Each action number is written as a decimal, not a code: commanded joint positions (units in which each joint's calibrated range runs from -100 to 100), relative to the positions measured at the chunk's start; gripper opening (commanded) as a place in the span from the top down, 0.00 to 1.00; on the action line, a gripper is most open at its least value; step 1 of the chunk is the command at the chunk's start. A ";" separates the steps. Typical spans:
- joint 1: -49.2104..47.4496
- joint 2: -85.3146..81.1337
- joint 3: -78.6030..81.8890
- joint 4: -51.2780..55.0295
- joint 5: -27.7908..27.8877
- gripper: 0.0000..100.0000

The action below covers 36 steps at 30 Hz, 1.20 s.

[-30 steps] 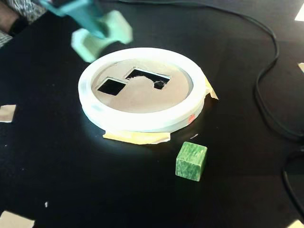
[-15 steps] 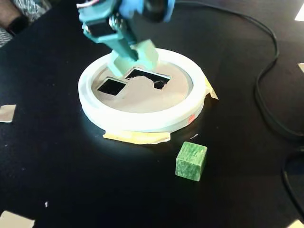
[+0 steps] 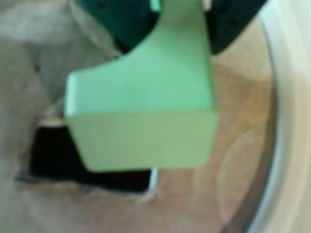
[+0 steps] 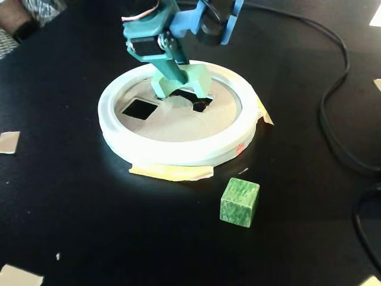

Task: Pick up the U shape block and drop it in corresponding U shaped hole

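Jaws clamp the U shape block seemingly just over the U shaped hole.

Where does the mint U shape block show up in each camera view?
Wrist view: the U shape block fills the centre, held from above.
Fixed view: upper centre, over the disc, under the pincer.
Shared landmark: the U shaped hole, just beneath the block.
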 commanded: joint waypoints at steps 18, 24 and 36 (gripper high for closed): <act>1.78 -0.42 -5.19 -0.79 1.66 0.37; 0.66 -1.58 -6.10 -0.49 2.25 0.25; -1.46 -7.94 -13.94 14.67 7.28 0.25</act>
